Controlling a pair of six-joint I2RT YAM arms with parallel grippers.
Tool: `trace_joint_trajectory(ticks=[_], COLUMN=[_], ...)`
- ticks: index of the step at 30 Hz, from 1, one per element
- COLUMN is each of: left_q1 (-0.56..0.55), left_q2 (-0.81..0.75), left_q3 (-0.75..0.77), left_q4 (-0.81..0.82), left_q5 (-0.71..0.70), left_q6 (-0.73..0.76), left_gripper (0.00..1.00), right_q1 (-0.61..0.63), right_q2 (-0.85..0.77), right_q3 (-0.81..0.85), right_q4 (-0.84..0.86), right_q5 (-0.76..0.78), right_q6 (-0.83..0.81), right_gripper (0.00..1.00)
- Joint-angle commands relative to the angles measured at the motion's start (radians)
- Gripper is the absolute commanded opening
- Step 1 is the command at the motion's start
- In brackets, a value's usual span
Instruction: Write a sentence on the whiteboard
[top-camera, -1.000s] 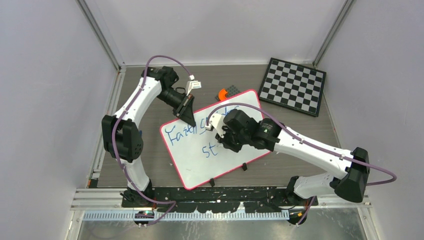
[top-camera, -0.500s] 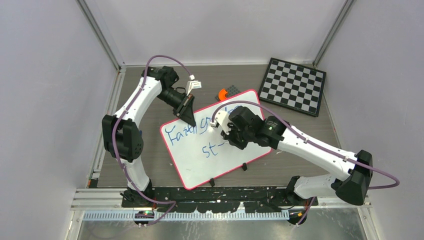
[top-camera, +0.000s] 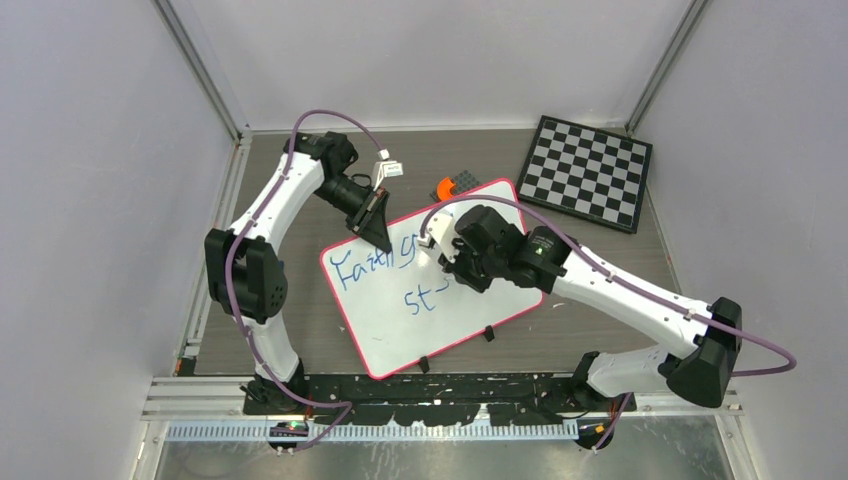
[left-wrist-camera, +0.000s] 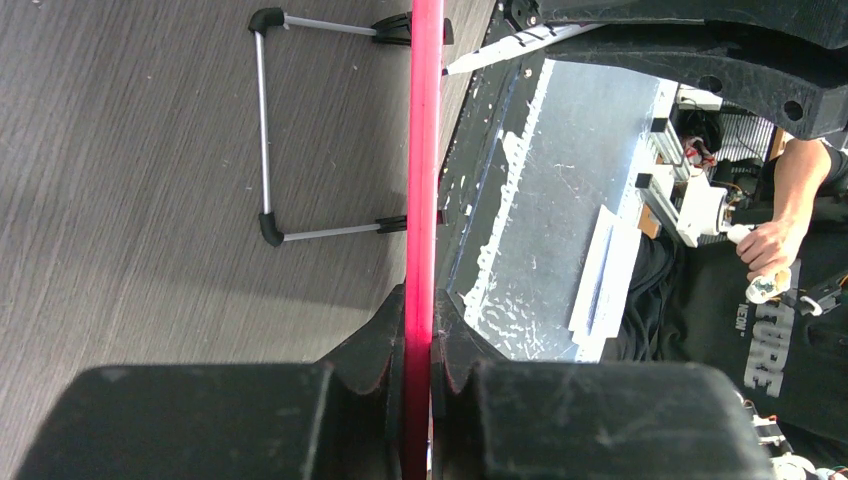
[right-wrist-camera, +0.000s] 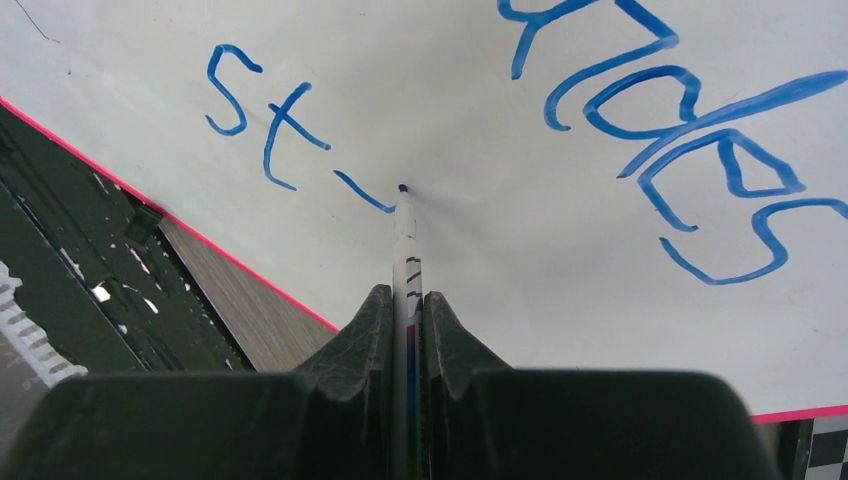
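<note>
Blue sentence (top-camera: 355, 270) slants up-right along whiteboard (top-camera: 400, 335); left pincer (left-wrist-camera: 420, 310) pinches rim (left-wrist-camera: 424, 150), right pincer (right-wrist-camera: 407, 300) marker (right-wrist-camera: 405, 232).

1. The left arm (top-camera: 272, 205) rises from its base left of the whiteboard's (top-camera: 390, 335) near corner. It folds at the elbow and reaches in towards the board's far-left corner.
2. The left gripper (left-wrist-camera: 420, 305) points down at that corner, with its jaws clamped tight on the whiteboard's red rim.
3. The right arm (top-camera: 620, 295) stretches low from its base beyond the whiteboard's right edge. Its forearm crosses over the board's right half.
4. The right gripper (right-wrist-camera: 407, 305) hangs over the middle of the whiteboard, tilted towards its surface. Its jaws are pinched on a marker (right-wrist-camera: 406, 235), and the marker's tip touches the board.
</note>
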Motion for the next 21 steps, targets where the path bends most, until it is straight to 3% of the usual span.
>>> trace_joint_trajectory(ticks=[1, 21], left_q1=[-0.003, -0.003], left_q2=[0.019, 0.018], left_q3=[0.022, 0.014], left_q4=[-0.002, -0.002], left_q5=[-0.091, -0.099], left_q6=[0.023, 0.032], left_gripper=[0.0, 0.0], right_q1=[-0.001, 0.041], right_q2=[0.024, 0.002], right_q3=[0.052, -0.057], right_q4=[0.029, 0.029], right_q5=[-0.004, -0.045], right_q6=[-0.002, 0.016], right_gripper=[0.0, 0.0])
